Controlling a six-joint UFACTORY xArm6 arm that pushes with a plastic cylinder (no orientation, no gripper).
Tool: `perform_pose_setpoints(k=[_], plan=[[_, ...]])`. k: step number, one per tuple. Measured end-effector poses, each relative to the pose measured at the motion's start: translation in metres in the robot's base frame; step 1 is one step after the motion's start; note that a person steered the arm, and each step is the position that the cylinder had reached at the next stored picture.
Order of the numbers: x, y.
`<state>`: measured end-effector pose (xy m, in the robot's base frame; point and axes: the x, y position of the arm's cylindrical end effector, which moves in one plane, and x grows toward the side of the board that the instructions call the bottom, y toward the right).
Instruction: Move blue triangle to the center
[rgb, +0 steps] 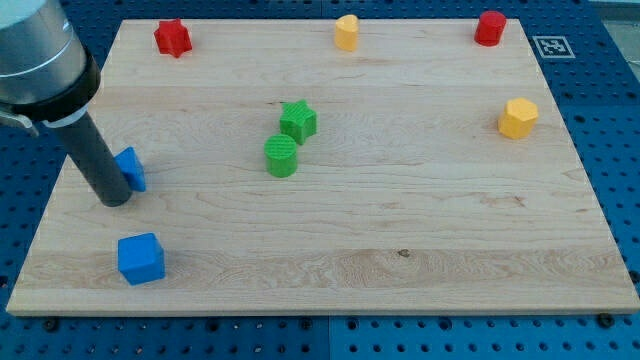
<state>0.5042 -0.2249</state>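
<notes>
My tip (115, 200) sits on the wooden board (400, 240) at the view's left, pressed against the left side of the blue triangle (132, 168) (partly hidden behind the rod, so its shape is hard to read). The tip is a bare rod end with nothing that opens or clamps.

Toward the board's middle, a green cylinder (282, 156) and a green star (298, 121) touch each other, lying to the right of the triangle. A blue cube (140, 259) rests below the tip. Along the top edge stand a red star (172, 38), a yellow block (346, 32) and a red block (490, 27); a yellow hexagonal block (518, 118) is at the right.
</notes>
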Motion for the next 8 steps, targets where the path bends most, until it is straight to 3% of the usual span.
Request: perform_pose_setpoints(k=[6,8], plan=[[-0.059,-0.003],[-0.029,0.020]])
